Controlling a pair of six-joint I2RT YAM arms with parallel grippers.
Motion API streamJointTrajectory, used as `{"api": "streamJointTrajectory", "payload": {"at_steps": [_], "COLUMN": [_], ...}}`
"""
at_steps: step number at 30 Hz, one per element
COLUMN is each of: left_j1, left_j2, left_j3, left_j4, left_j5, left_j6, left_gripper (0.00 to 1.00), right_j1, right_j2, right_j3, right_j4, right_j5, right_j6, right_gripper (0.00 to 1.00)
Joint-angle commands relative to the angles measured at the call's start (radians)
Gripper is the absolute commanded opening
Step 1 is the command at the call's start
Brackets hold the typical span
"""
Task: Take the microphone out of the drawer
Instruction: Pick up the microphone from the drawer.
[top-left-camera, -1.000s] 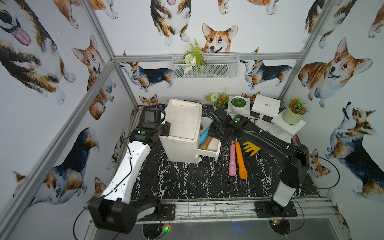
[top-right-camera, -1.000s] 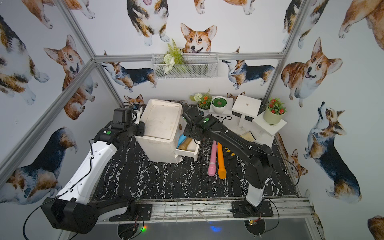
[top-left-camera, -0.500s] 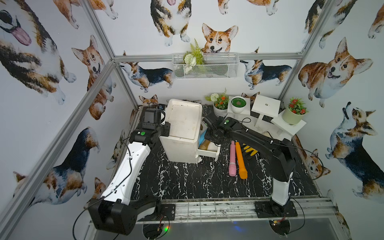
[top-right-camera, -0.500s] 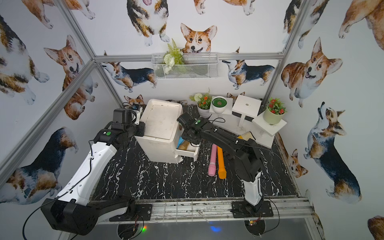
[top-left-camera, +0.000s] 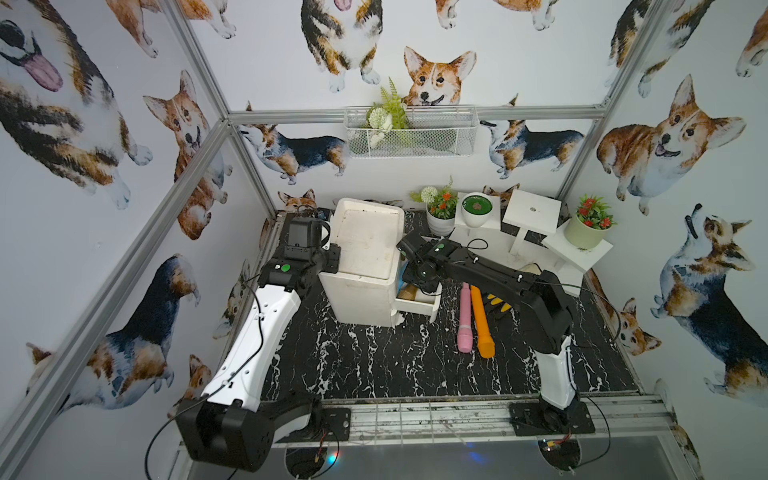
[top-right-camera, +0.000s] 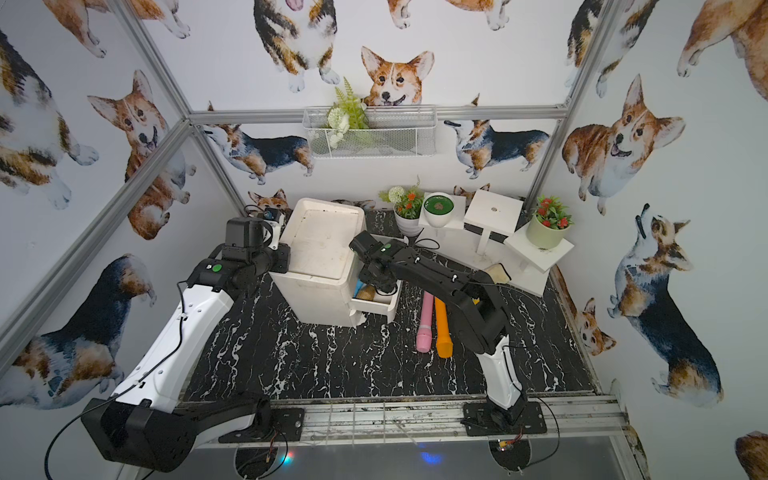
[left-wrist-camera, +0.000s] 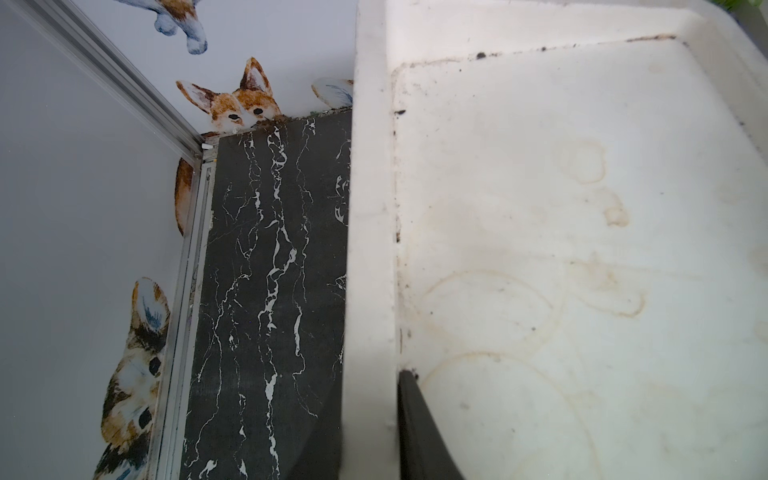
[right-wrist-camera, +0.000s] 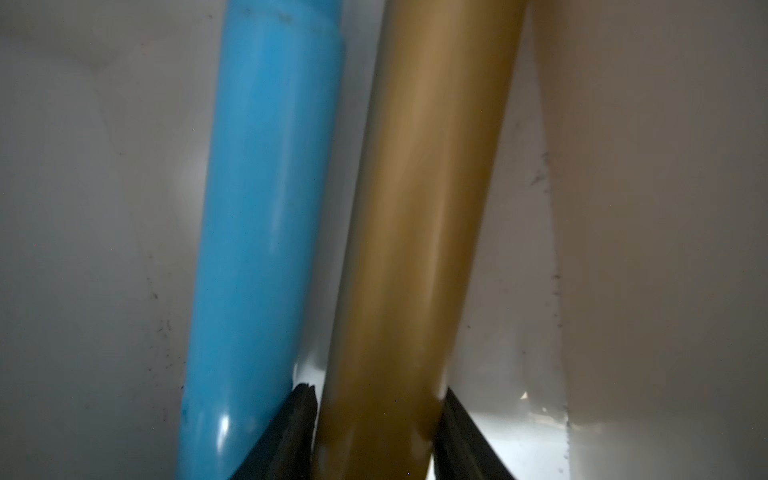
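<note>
**Clerk:** Where does the task's item lie?

**Inspector:** The gold microphone (right-wrist-camera: 407, 249) lies inside the drawer (top-left-camera: 415, 308), which stands open at the lower right side of the cabinet (top-left-camera: 365, 249). In a top view its brownish-gold end (top-right-camera: 365, 293) shows just behind the drawer's near side wall. A blue microphone (right-wrist-camera: 266, 208) lies alongside it in the same drawer, the two handles nearly parallel.

**Clerk:** And the right gripper relative to it?

**Inspector:** The right gripper (right-wrist-camera: 378, 390) is down inside the drawer. Its fingers (right-wrist-camera: 291, 428) stand apart, one on either side of the gold handle and close against it. One finger sits in the narrow gap between the gold and blue handles. Whether the fingers press on the handle cannot be told. The microphone rests on the drawer floor.

**Clerk:** The left gripper?

**Inspector:** The left gripper (left-wrist-camera: 370, 415) is clamped on the raised rim of the cabinet's top, on the side opposite the drawer. One finger (left-wrist-camera: 419, 432) lies inside the rim, the other outside it.

**Clerk:** Anything else by the cabinet?

**Inspector:** A pink microphone (top-left-camera: 464, 324) and an orange microphone (top-left-camera: 482, 328) lie side by side on the table (top-left-camera: 374, 365), just beyond the drawer's front.
</note>
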Motion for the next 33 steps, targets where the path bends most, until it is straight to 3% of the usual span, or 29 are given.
{"api": "streamJointTrajectory", "payload": {"at_steps": [1,12,33], "left_j1": [0.002,0.001,0.001], "left_j2": [-0.002,-0.011,-0.026], "left_j3": [-0.012,-0.019,-0.034], "left_j4": [-0.081,-0.077,-0.076], "left_j5": [-0.012,-0.007,-0.009], "left_j6": [0.075,0.070,0.069], "left_gripper": [0.00,0.00,0.00], "right_j1": [-0.001,-0.002,-0.003], "right_j2": [0.021,-0.054,-0.237], "right_j3": [0.014,-0.001,0.021], "right_j4": [-0.001,0.014,-0.017], "right_j5": [-0.019,0.057,0.190], "right_j6": [0.009,-0.031,-0.286], "right_gripper": [0.48,0.23,0.18]}}
